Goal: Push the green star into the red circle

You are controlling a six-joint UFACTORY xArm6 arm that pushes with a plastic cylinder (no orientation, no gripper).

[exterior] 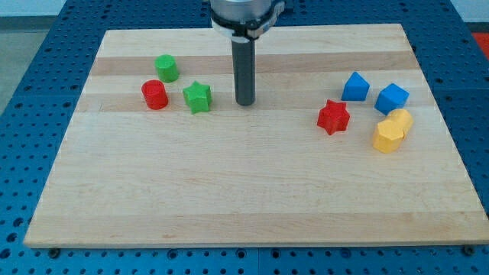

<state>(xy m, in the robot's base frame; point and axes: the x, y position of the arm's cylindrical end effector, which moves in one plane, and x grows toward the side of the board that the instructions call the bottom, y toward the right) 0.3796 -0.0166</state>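
The green star (197, 97) lies on the wooden board at the view's upper left. The red circle (154, 95) is just to its left, a small gap between them. My tip (244, 102) rests on the board to the right of the green star, about a block's width away and not touching it. The rod rises straight up to the arm at the view's top.
A green round block (166, 68) sits above the red circle. At the view's right are a red star (333, 117), two blue blocks (355, 86) (392, 98) and two yellow blocks (399, 121) (387, 137). The board (244, 198) lies on a blue perforated table.
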